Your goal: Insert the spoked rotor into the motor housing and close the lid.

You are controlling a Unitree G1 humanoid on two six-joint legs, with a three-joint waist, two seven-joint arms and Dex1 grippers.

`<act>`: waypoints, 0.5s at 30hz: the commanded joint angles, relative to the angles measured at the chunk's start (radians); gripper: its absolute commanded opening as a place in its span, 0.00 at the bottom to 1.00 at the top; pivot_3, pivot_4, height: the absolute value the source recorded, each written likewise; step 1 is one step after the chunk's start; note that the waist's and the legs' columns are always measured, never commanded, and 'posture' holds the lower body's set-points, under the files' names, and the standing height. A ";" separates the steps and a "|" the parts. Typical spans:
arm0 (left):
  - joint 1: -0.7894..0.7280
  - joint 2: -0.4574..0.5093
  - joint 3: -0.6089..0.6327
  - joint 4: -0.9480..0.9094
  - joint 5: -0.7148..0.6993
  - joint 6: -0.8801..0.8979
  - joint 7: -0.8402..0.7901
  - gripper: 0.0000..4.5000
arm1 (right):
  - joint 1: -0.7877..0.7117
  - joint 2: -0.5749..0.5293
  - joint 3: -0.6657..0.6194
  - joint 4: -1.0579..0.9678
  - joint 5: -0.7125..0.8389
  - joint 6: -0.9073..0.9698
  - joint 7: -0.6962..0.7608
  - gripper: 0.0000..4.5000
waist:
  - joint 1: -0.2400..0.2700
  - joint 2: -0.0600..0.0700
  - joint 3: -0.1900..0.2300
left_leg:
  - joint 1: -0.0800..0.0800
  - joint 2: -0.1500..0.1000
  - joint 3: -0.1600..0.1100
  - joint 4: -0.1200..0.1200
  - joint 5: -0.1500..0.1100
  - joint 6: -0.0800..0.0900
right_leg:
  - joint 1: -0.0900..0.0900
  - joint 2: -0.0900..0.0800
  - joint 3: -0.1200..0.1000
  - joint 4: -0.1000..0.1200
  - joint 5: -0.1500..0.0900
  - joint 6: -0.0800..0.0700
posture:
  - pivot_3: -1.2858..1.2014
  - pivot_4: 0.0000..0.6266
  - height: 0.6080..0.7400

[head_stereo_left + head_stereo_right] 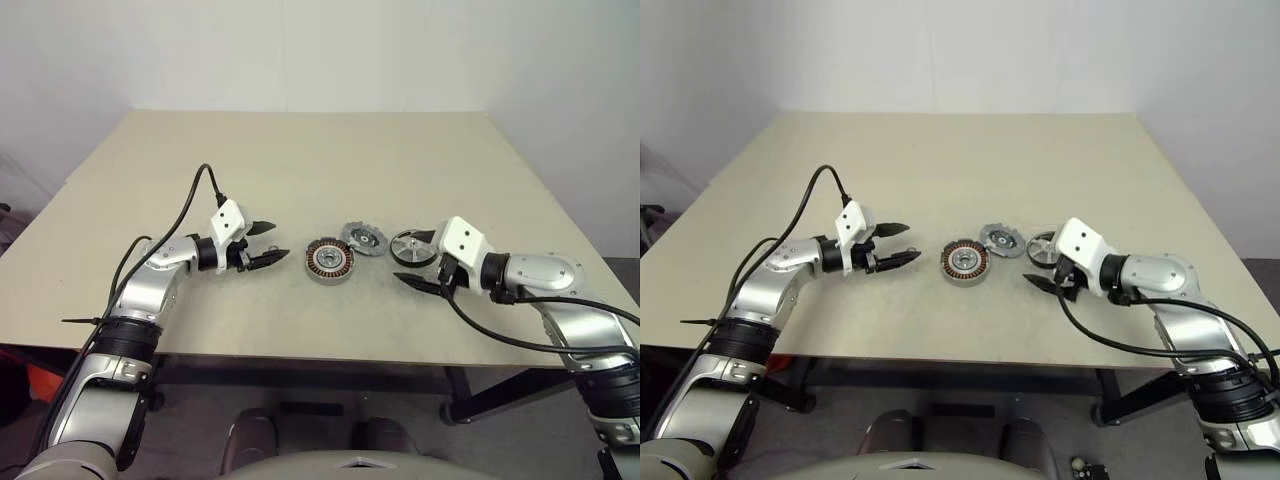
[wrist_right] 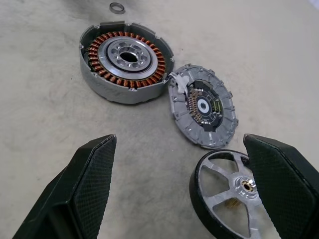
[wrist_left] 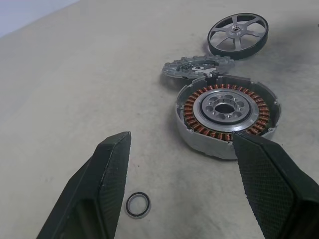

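Both grippers empty, jaws spread: left gripper sits at 9 o'clock of the motor housing, right gripper just at 5 o'clock of the spoked rotor, nothing touched.

The three parts lie in a row mid-table: housing, then the lid at its 1 o'clock, edges near touching, then the rotor at 3 o'clock of the lid.

Handling guess: rotor is rigid metal, dense for its size, black rim smooth and likely slick. Grab across the rim, pads on opposite sides; spokes are too thin to pinch well. If the rim carries magnets it'll snap toward the windings, so lower it centred.

Housing is open face up: copper windings ring a silver hub, no rotor seated. Lid lies ribbed/circuit face up, needs flipping or care. Small loose ring on the table beside the left gripper.
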 commanded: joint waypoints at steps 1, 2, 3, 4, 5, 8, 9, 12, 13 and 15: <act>-0.007 0.003 0.018 -0.021 -0.007 -0.020 0.007 0.75 | 0.003 -0.018 -0.031 -0.042 0.009 -0.007 -0.001 0.93 | 0.000 0.000 0.000 | 0.000 0.000 0.000 0.000 0.000 0.000 | 0.000 0.000 0.000 0.000 0.000 0.000 | 0.52 0.00 1.00; -0.005 0.003 0.019 -0.026 -0.009 -0.016 0.008 0.75 | 0.002 -0.020 -0.037 -0.042 0.012 -0.007 -0.001 0.93 | 0.000 0.000 0.000 | 0.000 0.000 0.000 0.000 0.000 0.000 | 0.000 0.000 0.000 0.000 0.000 0.000 | 0.52 0.00 1.00; -0.005 0.002 0.018 -0.027 -0.009 -0.015 0.009 0.75 | -0.001 -0.020 -0.040 -0.040 0.013 -0.007 -0.002 0.93 | 0.000 0.000 0.000 | 0.000 0.000 0.000 0.000 0.000 0.000 | 0.000 0.000 0.000 0.000 0.000 0.000 | 0.52 0.00 1.00; -0.006 0.002 0.018 -0.026 -0.008 -0.015 0.010 0.75 | -0.003 -0.019 -0.039 -0.037 0.012 -0.008 -0.003 0.93 | 0.000 0.000 0.000 | 0.000 0.000 0.000 0.000 0.000 0.000 | 0.000 0.000 0.000 0.000 0.000 0.000 | 0.52 0.00 1.00; -0.004 0.002 0.017 -0.028 -0.008 -0.015 0.010 0.75 | -0.002 -0.017 -0.037 -0.036 0.010 -0.009 -0.006 0.93 | 0.000 0.000 0.000 | 0.000 0.000 0.000 0.000 0.000 0.000 | 0.000 0.000 0.000 0.000 0.000 0.000 | 0.52 0.00 1.00; -0.003 0.003 0.016 -0.033 -0.007 -0.012 0.012 0.75 | 0.002 -0.011 -0.024 -0.045 0.010 -0.010 -0.005 0.93 | 0.000 0.000 0.000 | 0.000 0.000 0.000 0.000 0.000 0.000 | 0.000 0.000 0.000 0.000 0.000 0.000 | 0.52 0.00 1.00; -0.002 0.004 0.016 -0.034 -0.007 -0.011 0.012 0.75 | 0.003 -0.010 -0.021 -0.046 0.010 -0.011 -0.004 0.93 | 0.000 0.000 0.000 | 0.000 0.000 0.000 0.000 0.000 0.000 | 0.000 0.000 0.000 0.000 0.000 0.000 | 0.52 0.00 1.00; 0.007 0.006 0.016 -0.045 -0.007 -0.007 0.015 0.75 | 0.009 -0.014 -0.028 -0.042 0.008 -0.015 -0.005 0.93 | 0.000 0.000 0.000 | 0.000 0.000 0.000 0.000 0.000 0.000 | 0.000 0.000 0.000 0.000 0.000 0.000 | 0.52 0.00 1.00; 0.007 0.006 0.015 -0.046 -0.008 -0.006 0.015 0.75 | 0.007 -0.014 -0.029 -0.040 0.009 -0.015 -0.005 0.93 | 0.000 0.000 0.000 | 0.000 0.000 0.000 0.000 0.000 0.000 | 0.000 0.000 0.000 0.000 0.000 0.000 | 0.52 0.00 1.00; 0.004 0.005 0.014 -0.043 -0.007 -0.005 0.016 0.75 | 0.003 -0.012 -0.026 -0.033 0.006 -0.017 -0.007 0.93 | 0.000 0.000 0.000 | 0.000 0.000 0.000 0.000 0.000 0.000 | 0.000 0.000 0.000 0.000 0.000 0.000 | 0.52 0.00 1.00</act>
